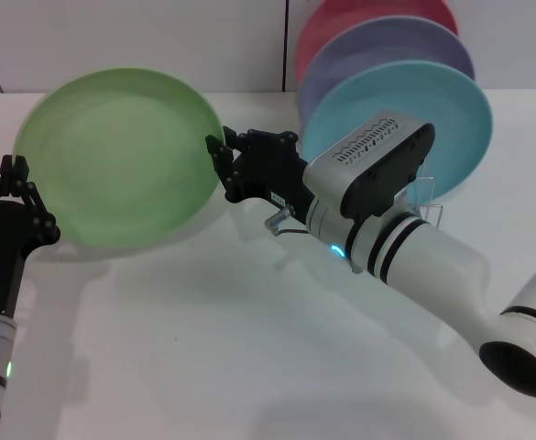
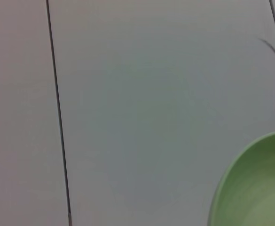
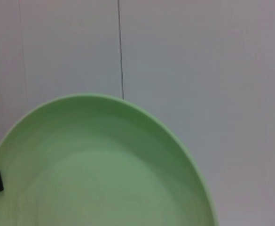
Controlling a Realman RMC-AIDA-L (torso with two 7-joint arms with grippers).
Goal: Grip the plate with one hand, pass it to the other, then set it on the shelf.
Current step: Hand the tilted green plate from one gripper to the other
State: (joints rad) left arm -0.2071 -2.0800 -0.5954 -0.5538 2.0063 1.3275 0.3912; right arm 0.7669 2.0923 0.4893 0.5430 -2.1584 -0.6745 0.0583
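Observation:
The light-green plate hangs tilted in the air over the white table, between my two grippers. My right gripper is shut on its right rim, and the plate fills the lower part of the right wrist view. My left gripper is at the plate's lower-left rim with its fingers closed, and only a corner of the plate shows in the left wrist view. The silver wire shelf stands at the back right, mostly hidden behind my right arm and the plates in it.
A turquoise-blue plate, a purple plate and a red plate stand upright in the shelf. My right forearm lies across the table in front of it. A white panelled wall is behind.

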